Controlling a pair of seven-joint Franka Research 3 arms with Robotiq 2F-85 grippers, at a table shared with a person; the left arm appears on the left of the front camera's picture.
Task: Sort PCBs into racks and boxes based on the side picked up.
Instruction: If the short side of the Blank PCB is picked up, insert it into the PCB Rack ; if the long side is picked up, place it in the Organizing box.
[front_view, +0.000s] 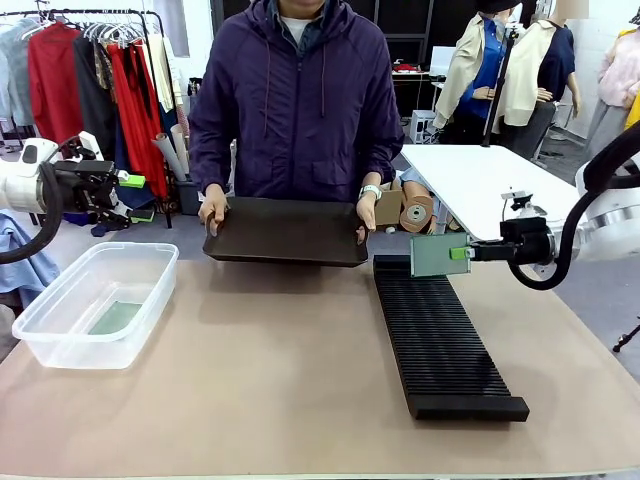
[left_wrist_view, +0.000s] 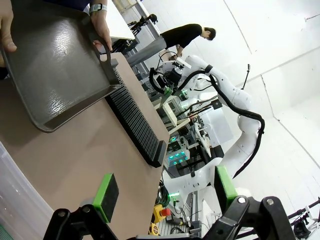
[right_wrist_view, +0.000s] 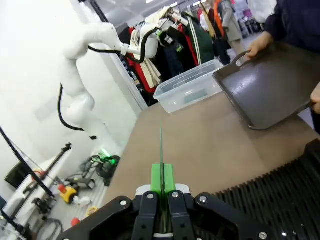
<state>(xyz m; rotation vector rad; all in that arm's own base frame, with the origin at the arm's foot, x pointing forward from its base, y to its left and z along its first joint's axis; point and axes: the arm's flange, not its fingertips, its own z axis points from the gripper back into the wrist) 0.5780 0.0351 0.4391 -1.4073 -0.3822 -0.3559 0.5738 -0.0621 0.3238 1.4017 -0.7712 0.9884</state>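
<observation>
My right gripper (front_view: 459, 253) is shut on a green PCB (front_view: 434, 256) and holds it upright above the far end of the long black slotted rack (front_view: 440, 335). In the right wrist view the PCB (right_wrist_view: 161, 147) shows edge-on between the green pads of that gripper (right_wrist_view: 162, 181), with the rack (right_wrist_view: 272, 200) at the lower right. The clear plastic box (front_view: 60, 320) stands at the table's left, and a green PCB (front_view: 115, 318) lies flat inside it. My left gripper (front_view: 122, 182) hovers open and empty behind the box, its pads spread wide in the left wrist view (left_wrist_view: 165, 192).
A person at the far side holds a flat black tray (front_view: 288, 232) by its handles, just above the table's far edge and next to the rack's far end. The brown tabletop between box and rack is bare. A white table (front_view: 480, 180) stands behind on the right.
</observation>
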